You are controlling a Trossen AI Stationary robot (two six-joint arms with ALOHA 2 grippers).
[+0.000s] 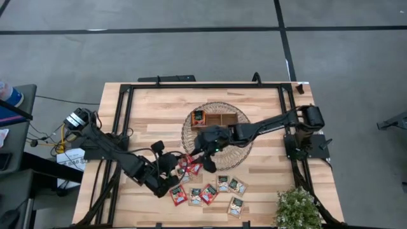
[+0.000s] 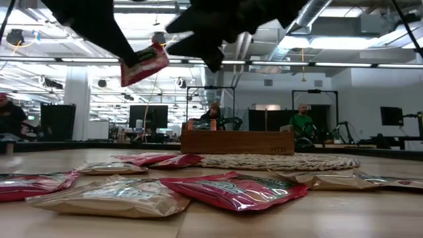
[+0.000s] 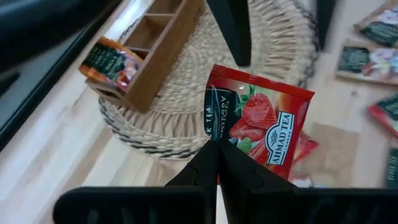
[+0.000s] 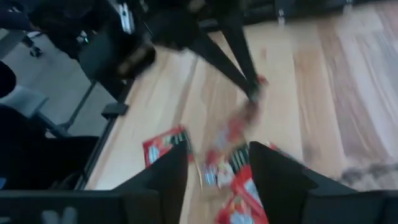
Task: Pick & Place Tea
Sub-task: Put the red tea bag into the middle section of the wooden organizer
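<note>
Left tool point(image 3: 217, 146): fingers pinched together on the lower edge of a red sachet point(image 3: 258, 121), which hangs in the air above the tabletop point(image 1: 152, 105); in the low view the same sachet point(image 2: 144, 64) is well clear of the pile.
Why held so: an edge grip leaves the flat face free, probably so it can be slid on edge into a slot.
Right tool point(image 4: 217, 165): fingers partly open, holding nothing, hovering over the loose sachets near the left tool point(image 1: 180, 166); likely lining up its own pick.
Held sachet: flat, square, glossy foil; strawberry print, dark label band.
Loose tea point(image 1: 210, 191): red and pale packets scattered flat on the tabletop in front of the mat, some overlapping, crinkled at the seams.
Tray point(image 1: 215, 119): brown wood, three compartments, set on the mat; one orange-and-dark sachet point(image 3: 112, 60) already stands in an end compartment.
Mat point(image 3: 180, 118): round, coarse woven wicker, ridged rim.
Tabletop: pale wood planks, dark metal frame.
Plant point(image 1: 297, 208): leafy, at a front corner.
</note>
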